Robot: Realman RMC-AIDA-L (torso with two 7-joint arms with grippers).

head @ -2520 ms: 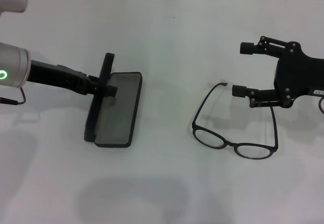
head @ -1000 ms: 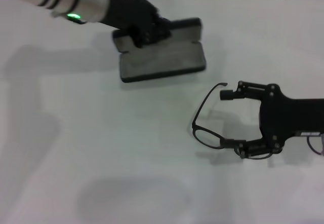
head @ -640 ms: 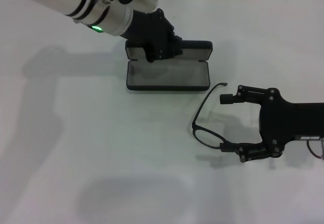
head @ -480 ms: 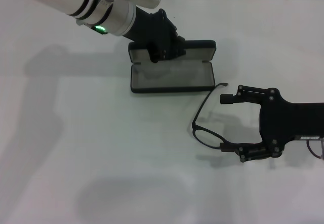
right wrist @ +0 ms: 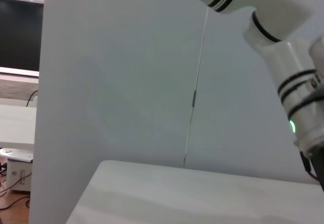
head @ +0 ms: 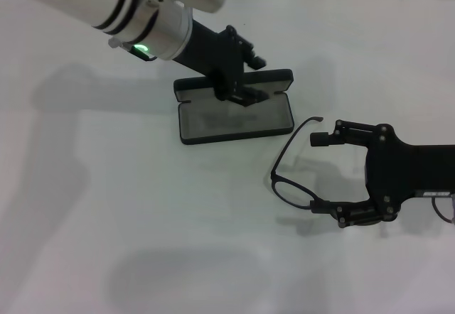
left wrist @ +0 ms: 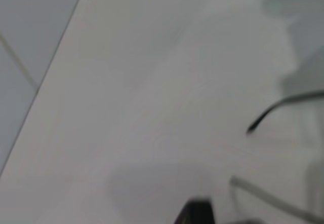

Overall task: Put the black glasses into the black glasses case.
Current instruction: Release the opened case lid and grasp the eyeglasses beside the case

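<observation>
The black glasses case (head: 234, 121) lies open in the middle of the table in the head view, grey lining up, with its lid (head: 277, 78) at the far side. My left gripper (head: 250, 79) is over the lid's rim with its fingers spread, one on each side of it. The black glasses (head: 290, 190) lie to the case's right, with one temple arm (head: 293, 138) reaching towards the case. My right gripper (head: 325, 175) is open and hovers over the glasses from the right, hiding the right lens. A temple tip (left wrist: 260, 118) shows in the left wrist view.
The table (head: 106, 207) is white, with a tiled wall along its far edge. The right wrist view shows the wall, the table's edge, my left arm (right wrist: 283, 57) and part of the room beyond.
My left arm carried the open case from the left to the middle of the table, turned it and set it down; its fingers have now spread. My right gripper came down over the glasses and stays there.
</observation>
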